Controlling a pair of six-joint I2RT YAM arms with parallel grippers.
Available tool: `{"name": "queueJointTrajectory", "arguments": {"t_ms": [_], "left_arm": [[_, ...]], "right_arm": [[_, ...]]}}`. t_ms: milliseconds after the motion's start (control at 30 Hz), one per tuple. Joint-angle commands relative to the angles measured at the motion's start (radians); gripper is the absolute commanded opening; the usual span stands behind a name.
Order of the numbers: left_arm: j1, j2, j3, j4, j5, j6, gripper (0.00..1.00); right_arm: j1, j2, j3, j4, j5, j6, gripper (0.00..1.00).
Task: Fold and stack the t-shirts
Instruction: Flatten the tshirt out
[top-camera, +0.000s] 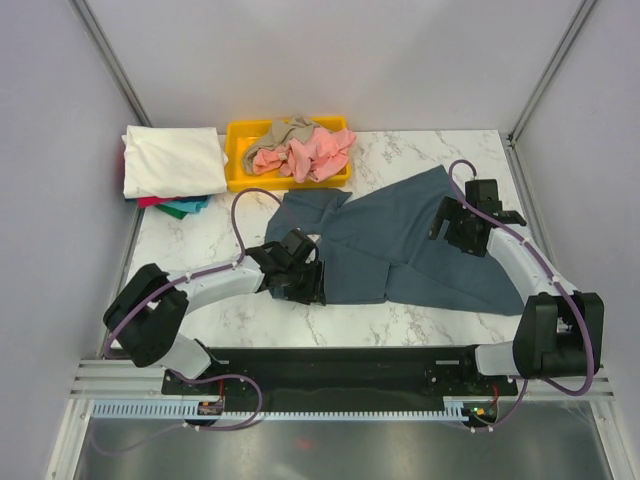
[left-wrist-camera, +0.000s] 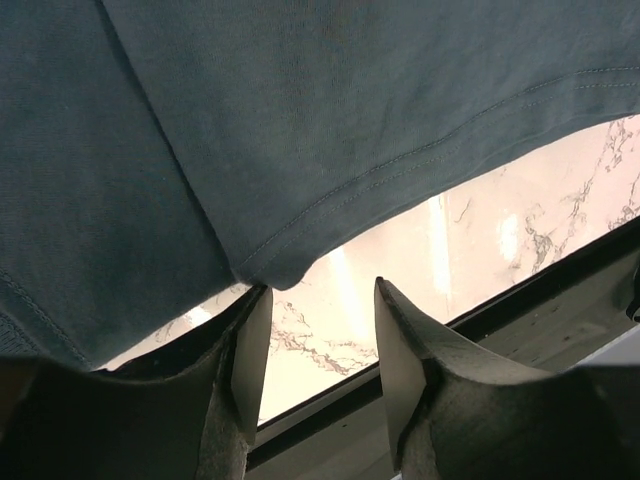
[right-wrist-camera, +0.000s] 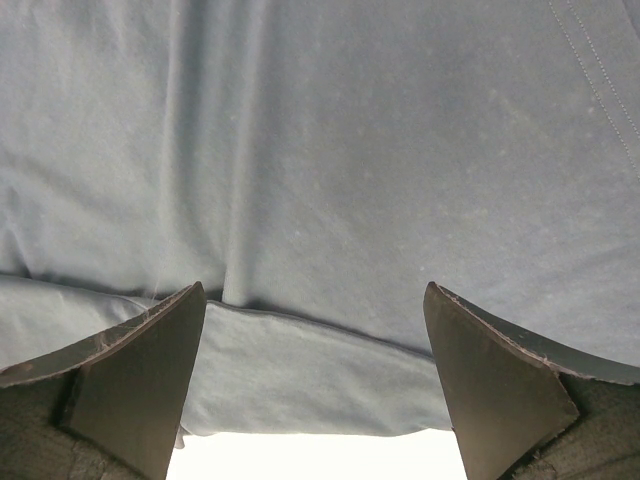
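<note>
We see the left pincer (left-wrist-camera: 321, 287) half spread at the hem of the slate-blue t-shirt (left-wrist-camera: 300, 120), gripping nothing, the right pincer (right-wrist-camera: 315, 288) spread wide over its cloth.

No legible text, label, brand mark, number or sign was found in any of the three views. The surfaces checked were the slate-blue t-shirt (top-camera: 420, 250), the yellow bin (top-camera: 236, 158) and the marbled tabletop (top-camera: 400, 325) — all show plain colour or veining only.
</note>
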Motion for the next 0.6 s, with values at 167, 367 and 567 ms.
{"name": "queueJointTrajectory", "arguments": {"t_ms": [167,367,567], "left_arm": [[-0.009,-0.022,0.008,0.023,0.016,-0.028,0.57],[-0.032,-0.082,0.003,-0.057,-0.043,-0.022,0.64],[-0.032,-0.064,0.000,-0.069,-0.085,-0.015,0.63]], "right_arm": [[0.000,0.003,-0.001,0.026,0.009,-0.014,0.98],[0.000,0.006,-0.009,0.032,0.012,-0.016,0.98],[0.000,0.015,-0.004,0.034,0.011,-0.017,0.98]]}}
